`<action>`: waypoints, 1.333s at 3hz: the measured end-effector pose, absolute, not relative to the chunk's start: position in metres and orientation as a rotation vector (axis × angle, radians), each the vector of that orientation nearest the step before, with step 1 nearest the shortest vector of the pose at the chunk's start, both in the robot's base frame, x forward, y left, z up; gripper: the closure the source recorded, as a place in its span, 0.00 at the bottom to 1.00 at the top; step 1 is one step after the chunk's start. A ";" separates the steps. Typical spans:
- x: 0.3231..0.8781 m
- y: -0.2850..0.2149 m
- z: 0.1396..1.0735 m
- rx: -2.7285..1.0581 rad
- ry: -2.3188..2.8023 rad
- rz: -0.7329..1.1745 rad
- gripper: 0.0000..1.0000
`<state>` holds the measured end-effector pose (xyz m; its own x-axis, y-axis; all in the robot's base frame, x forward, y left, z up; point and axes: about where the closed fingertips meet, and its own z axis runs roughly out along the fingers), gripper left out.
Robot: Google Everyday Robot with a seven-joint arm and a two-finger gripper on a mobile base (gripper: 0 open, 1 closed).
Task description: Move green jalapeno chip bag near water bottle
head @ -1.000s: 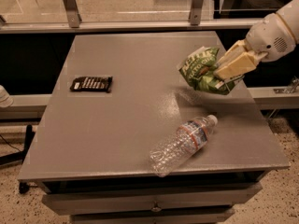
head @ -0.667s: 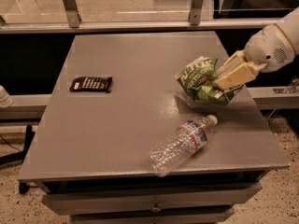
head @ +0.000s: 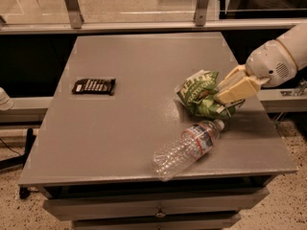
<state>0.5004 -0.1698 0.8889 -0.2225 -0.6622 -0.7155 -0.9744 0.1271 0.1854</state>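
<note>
A flat grey desk (head: 134, 143) with a matte top fills most of the frame, with a drawer front below its near edge. Speckled terrazzo floor shows at the lower corners. Along the top of the frame run a pale ledge and two metal posts (head: 72, 6).

The gripper (head: 224, 99) comes in from the right edge at mid-height on a rounded white arm. Its blocky cream fingers (head: 238, 86) are clamped on the right side of the green jalapeno chip bag (head: 199, 92), with only the bag's thickness between them. The bag is crumpled, shiny foil with pale lettering, in the right-centre of the frame; whether its lower edge touches the desk cannot be told.

Just below the bag, the water bottle (head: 188, 146) lies on its side, clear and crinkled, with a banded label and its white cap pointing up-right, close under the bag. A flat dark rectangular packet (head: 94, 86) lies well apart at centre-left.
</note>
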 end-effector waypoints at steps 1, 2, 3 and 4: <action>0.497 -0.166 0.883 -1.572 1.941 0.909 1.00; 0.497 -0.164 0.881 -1.574 1.935 0.914 0.83; 0.499 -0.163 0.880 -1.576 1.929 0.911 0.59; 0.499 -0.162 0.879 -1.576 1.929 0.913 0.36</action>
